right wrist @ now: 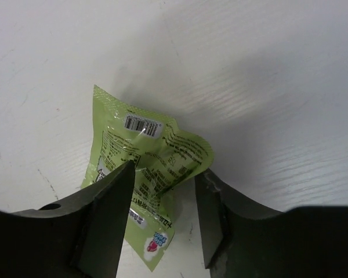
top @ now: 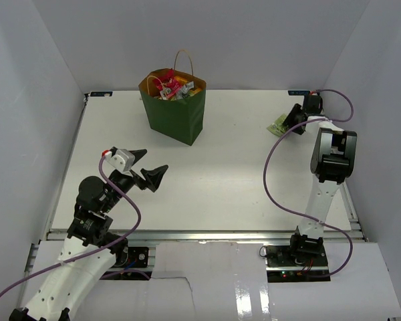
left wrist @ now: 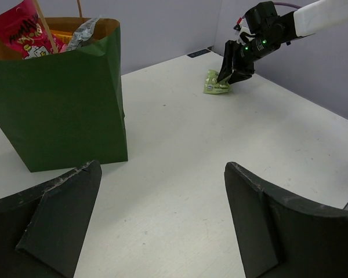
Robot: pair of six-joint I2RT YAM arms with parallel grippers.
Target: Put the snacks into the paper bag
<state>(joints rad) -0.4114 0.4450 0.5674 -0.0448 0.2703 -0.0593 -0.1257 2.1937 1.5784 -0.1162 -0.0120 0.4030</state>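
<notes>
The dark green paper bag (top: 177, 120) stands upright at the back of the table, its mouth full of snacks (top: 170, 87) in red, pink and yellow wrappers; the left wrist view shows the paper bag (left wrist: 58, 104) up close. One light-green packet (right wrist: 151, 147) lies flat on the table at the far right. My right gripper (right wrist: 165, 169) points down over it, both fingers pressing its sides so the wrapper buckles. From above, that packet (top: 278, 125) pokes out beside the right gripper (top: 289, 124). My left gripper (top: 147, 167) hovers open and holds nothing, in front of the bag.
White enclosure walls ring the table (top: 220, 174). A purple cable (top: 274, 180) loops over the right side of the tabletop beside the right arm. The right arm's gripper (left wrist: 235, 72) also shows in the left wrist view, far right.
</notes>
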